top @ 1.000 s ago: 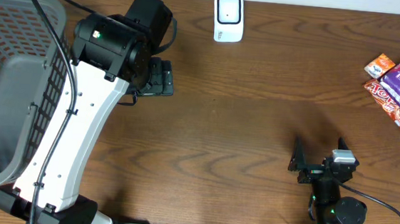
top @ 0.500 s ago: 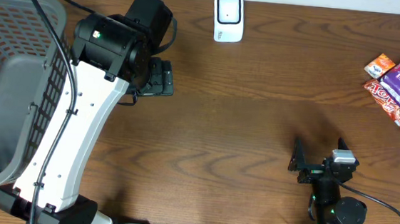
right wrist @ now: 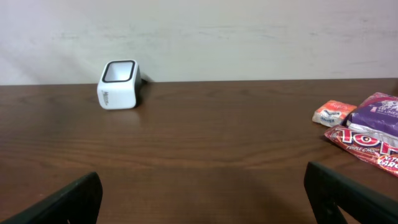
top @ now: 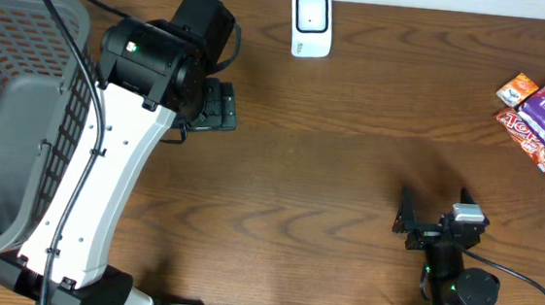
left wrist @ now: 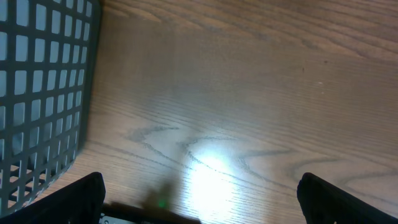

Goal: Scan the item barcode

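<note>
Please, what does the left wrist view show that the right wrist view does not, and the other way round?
Only the left wrist view shows the grey basket, with its lattice wall along the left edge. Only the right wrist view shows the white scanner standing far back on the left, the snack packets at the right edge, and a pale wall behind the table. Both show the brown wooden table and their own open jaws, seen as dark tips in the lower corners, holding nothing.
</note>
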Robot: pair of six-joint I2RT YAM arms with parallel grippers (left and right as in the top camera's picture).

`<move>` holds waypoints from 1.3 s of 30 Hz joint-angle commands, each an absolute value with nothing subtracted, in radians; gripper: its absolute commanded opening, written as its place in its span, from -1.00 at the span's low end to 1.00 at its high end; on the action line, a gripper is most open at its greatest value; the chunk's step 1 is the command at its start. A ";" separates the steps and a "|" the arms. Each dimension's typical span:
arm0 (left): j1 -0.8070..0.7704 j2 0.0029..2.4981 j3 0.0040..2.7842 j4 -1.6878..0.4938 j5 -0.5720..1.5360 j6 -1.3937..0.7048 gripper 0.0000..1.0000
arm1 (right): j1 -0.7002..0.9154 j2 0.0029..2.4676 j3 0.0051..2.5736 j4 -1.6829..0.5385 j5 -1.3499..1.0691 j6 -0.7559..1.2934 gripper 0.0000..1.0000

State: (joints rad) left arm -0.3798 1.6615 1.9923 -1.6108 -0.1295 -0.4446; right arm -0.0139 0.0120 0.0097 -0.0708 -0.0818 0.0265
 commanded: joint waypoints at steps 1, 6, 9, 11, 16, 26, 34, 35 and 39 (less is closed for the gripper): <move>-0.377 1.655 1.999 -1.660 -0.121 -0.446 0.96 | -0.007 0.006 0.006 -0.071 -0.089 0.040 0.99; -0.383 1.588 1.951 -1.648 -0.096 -0.499 0.96 | -0.007 0.006 0.006 -0.071 -0.089 0.040 0.99; -0.383 1.538 1.897 -1.628 -0.097 -0.498 0.96 | -0.007 0.006 0.006 -0.071 -0.089 0.040 0.99; -0.383 1.492 1.840 -1.600 -0.101 -0.498 0.96 | -0.007 0.006 0.006 -0.071 -0.089 0.040 0.99; -0.383 1.343 1.624 -1.461 -0.127 -0.488 0.96 | -0.007 0.006 0.006 -0.071 -0.089 0.040 0.99; -0.359 1.038 1.121 -1.047 -0.112 -0.239 0.96 | -0.007 0.006 0.006 -0.071 -0.089 0.040 0.99; -0.238 0.848 0.820 -0.763 0.067 -0.116 0.96 | -0.007 0.006 0.006 -0.071 -0.089 0.040 0.98; -0.224 0.824 0.786 -0.722 0.105 -0.089 0.96 | -0.007 0.006 0.006 -0.071 -0.089 0.040 0.99; -0.165 0.727 0.666 -0.576 0.197 -0.041 0.96 | -0.007 0.006 0.006 -0.071 -0.089 0.040 0.98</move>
State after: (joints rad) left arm -0.1997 0.7841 0.7235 -0.6254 0.0849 -0.1246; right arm -0.0139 0.0120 0.0097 -0.0700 -0.0818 0.0265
